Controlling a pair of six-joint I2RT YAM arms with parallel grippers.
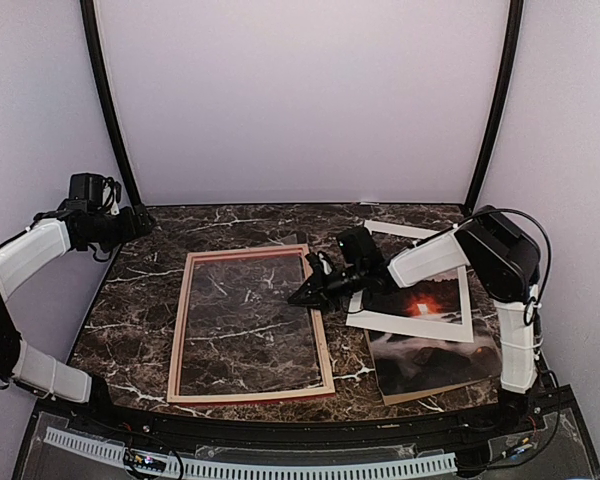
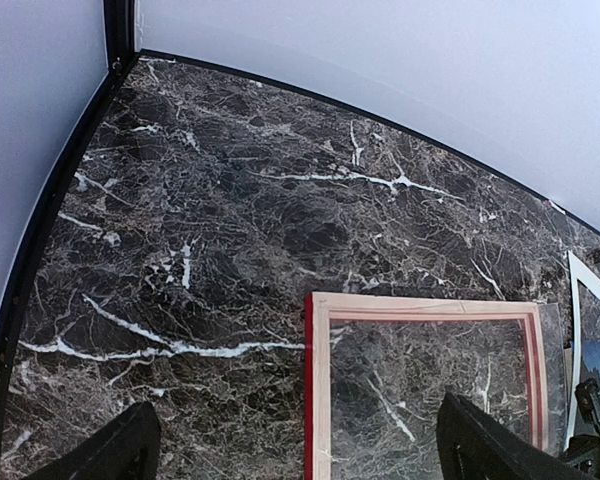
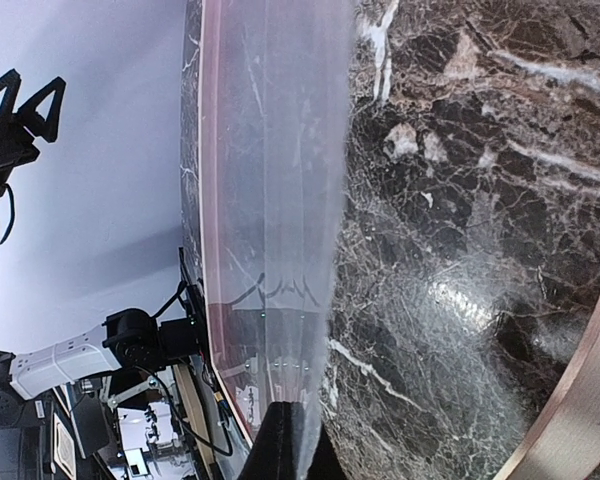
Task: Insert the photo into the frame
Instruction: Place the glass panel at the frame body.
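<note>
The frame [image 1: 179,325] lies back side up in the middle of the table [image 1: 140,300], and the photo [image 1: 435,362] is not in it yet.
You look to be on the clear sheet step. The big clear sheet [image 1: 250,320] sits inside the frame with its far right corner tipped up. I cannot tell if it is going in or coming out. The photo lies off to the right, apart from the frame, and the white mat [image 1: 410,329] covers its far part. That mat is in your way, so I think you must slide it off before you take the photo. Your right gripper [image 1: 302,295] is pinched tight on the sheet's edge, so put the sheet down gently first. Your left gripper [image 1: 138,224] hangs at the far left, fingers wide apart and holding nothing.
</note>
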